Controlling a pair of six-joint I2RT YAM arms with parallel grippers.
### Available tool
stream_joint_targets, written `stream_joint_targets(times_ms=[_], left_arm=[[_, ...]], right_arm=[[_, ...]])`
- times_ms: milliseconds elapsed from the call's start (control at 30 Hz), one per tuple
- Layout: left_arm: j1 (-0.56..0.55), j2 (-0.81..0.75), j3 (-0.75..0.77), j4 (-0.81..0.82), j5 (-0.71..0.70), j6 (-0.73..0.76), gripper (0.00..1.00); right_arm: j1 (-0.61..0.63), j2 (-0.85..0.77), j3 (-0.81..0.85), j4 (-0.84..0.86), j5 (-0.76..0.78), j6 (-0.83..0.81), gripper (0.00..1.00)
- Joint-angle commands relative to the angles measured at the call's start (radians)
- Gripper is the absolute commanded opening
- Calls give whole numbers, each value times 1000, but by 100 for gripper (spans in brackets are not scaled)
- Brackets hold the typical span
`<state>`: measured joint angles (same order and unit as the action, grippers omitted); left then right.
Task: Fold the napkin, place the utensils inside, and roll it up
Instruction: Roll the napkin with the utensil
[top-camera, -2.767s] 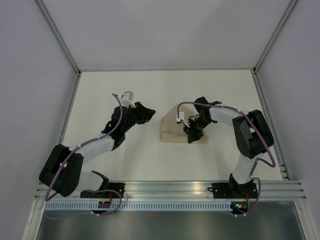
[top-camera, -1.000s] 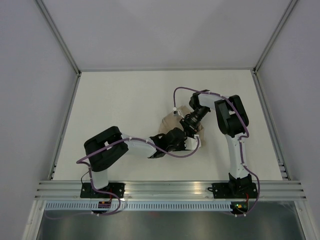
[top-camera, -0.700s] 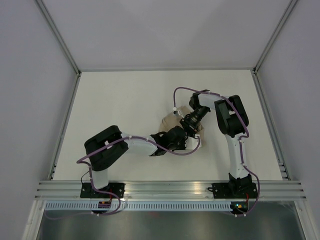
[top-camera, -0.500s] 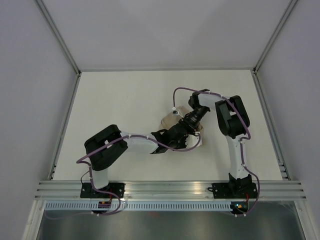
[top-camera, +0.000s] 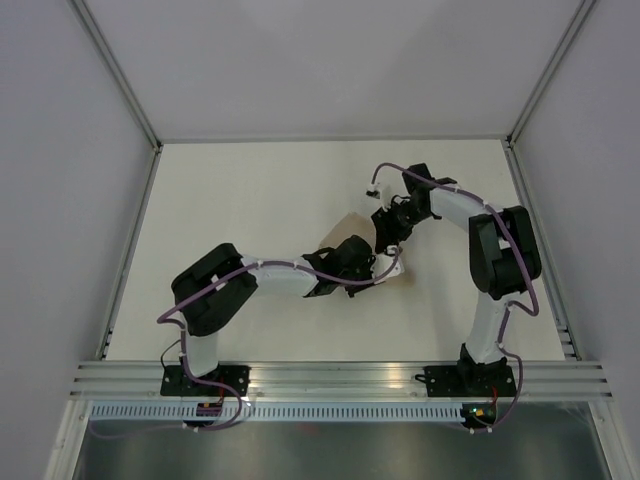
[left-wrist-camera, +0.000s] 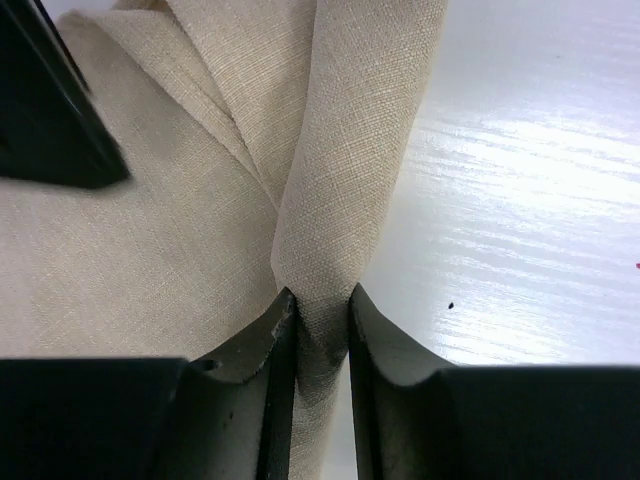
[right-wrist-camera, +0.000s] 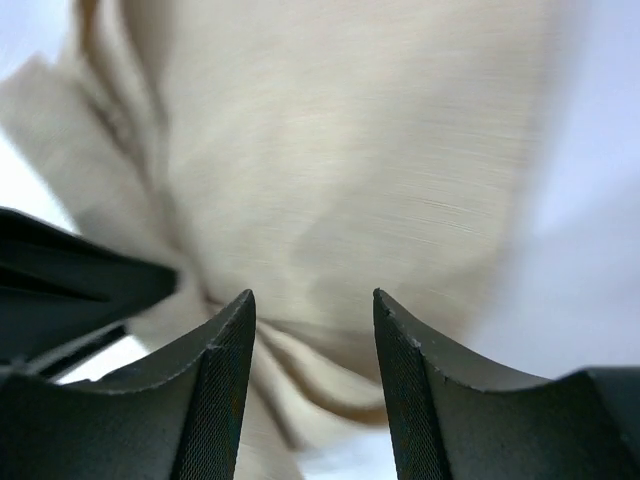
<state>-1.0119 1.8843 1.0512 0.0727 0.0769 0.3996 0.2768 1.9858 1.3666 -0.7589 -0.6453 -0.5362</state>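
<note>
1. Since half a second ago, the right gripper (top-camera: 385, 234) has backed off the napkin (top-camera: 342, 230) toward the far side. Its elbow has swung out right and its jaws have spread. The left gripper (top-camera: 367, 262) sits about where it was.
2. Left gripper (left-wrist-camera: 320, 312) is clamped on a raised ridge of napkin (left-wrist-camera: 150, 250). The cloth is squeezed thin between the two smooth black fingers (left-wrist-camera: 268, 370).
3. Right gripper (right-wrist-camera: 313, 310) has its jaws apart with nothing between them, hanging over the napkin (right-wrist-camera: 350, 150). The curved pads (right-wrist-camera: 220, 400) carry a fine cross-hatch texture.
4. Cloth is matte tan-beige with no pattern, and the plain weave shows clearly in the left wrist view. Soft layered folds fan away from the pinch.
5. Table (left-wrist-camera: 520, 190) is white and glossy with a faint streaky grain and one tiny dark speck.
6. The napkin is mid-table between the two grippers, bunched rather than flat.
7. In the top view the left wrist and forearm cover most of the napkin. Only a tan wedge on the left and a pale bit by the left gripper show, so the outline can't be made out.
8. The right wrist view is blurred, so folds read only as soft shadows. A dark shape (right-wrist-camera: 70, 275) at its left edge is cut off. So is a black slab (left-wrist-camera: 50, 110) at the upper left of the left wrist view. Can't tell which parts these are.
</note>
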Motion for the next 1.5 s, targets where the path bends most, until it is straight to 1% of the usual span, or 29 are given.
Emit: stream_joint_targets(times_ms=[0, 100, 133, 200, 233, 300, 333, 367, 400, 433, 467, 500, 533, 567, 633, 667, 700, 767, 900, 933, 967, 1033, 1100, 1300, 1467], left_arm=[[27, 36, 12, -67, 167, -126, 2], [73, 48, 18, -67, 247, -171, 2], [85, 53, 23, -100, 267, -186, 2], [121, 67, 33, -113, 328, -215, 2], [133, 84, 36, -117, 348, -225, 2], [165, 99, 55, -145, 411, -251, 2], [182, 116, 62, -152, 429, -258, 2], [190, 125, 78, -174, 452, -268, 2], [194, 136, 87, -189, 463, -271, 2], [199, 147, 96, -203, 480, -272, 2], [208, 171, 118, -229, 503, -278, 2], [214, 185, 130, -241, 521, -281, 2], [225, 199, 142, -257, 544, -288, 2], [233, 228, 170, -287, 581, -294, 2], [249, 252, 197, -303, 610, -312, 2], [256, 272, 205, -316, 630, -318, 2], [260, 283, 213, -326, 638, -321, 2], [266, 297, 230, -340, 659, -326, 2], [269, 332, 262, -384, 689, -321, 2], [268, 343, 271, -405, 690, -324, 2], [269, 349, 288, -415, 702, -323, 2], [271, 372, 312, -445, 716, -323, 2], [269, 381, 317, -452, 724, -326, 2], [269, 398, 323, -464, 733, -335, 3], [269, 397, 325, -465, 744, -338, 6]], right_arm=[[-83, -131, -61, 272, 59, 152, 57], [-134, -231, -127, 351, 52, 205, 57], [-143, -275, -141, 369, 49, 212, 56], [-172, -326, -188, 391, 30, 222, 56], [-182, -385, -211, 417, 27, 225, 56], [-188, -448, -274, 420, 12, 184, 56], [-188, -508, -296, 415, -2, 162, 56], [-188, -536, -335, 400, -37, 104, 56], [-186, -559, -351, 374, -62, 53, 56], [-180, -597, -362, 307, -71, -2, 56], [-156, -620, -401, 297, -41, -60, 56], [-139, -643, -431, 311, -19, -79, 57], [-116, -695, -498, 320, 2, -103, 57], [-64, -725, -532, 334, 34, -151, 57], [4, -801, -633, 392, 139, -179, 57], [71, -823, -662, 411, 171, -200, 57], [99, -855, -687, 447, 229, -206, 56], [160, -871, -736, 475, 265, -218, 56], [211, -877, -785, 524, 303, -260, 56], [223, -865, -807, 552, 314, -278, 56], [239, -857, -820, 573, 358, -289, 56], [292, -829, -872, 667, 410, -310, 56], [318, -805, -893, 720, 429, -312, 57], [371, -730, -887, 788, 481, -306, 57], [374, -696, -868, 779, 472, -311, 57]])
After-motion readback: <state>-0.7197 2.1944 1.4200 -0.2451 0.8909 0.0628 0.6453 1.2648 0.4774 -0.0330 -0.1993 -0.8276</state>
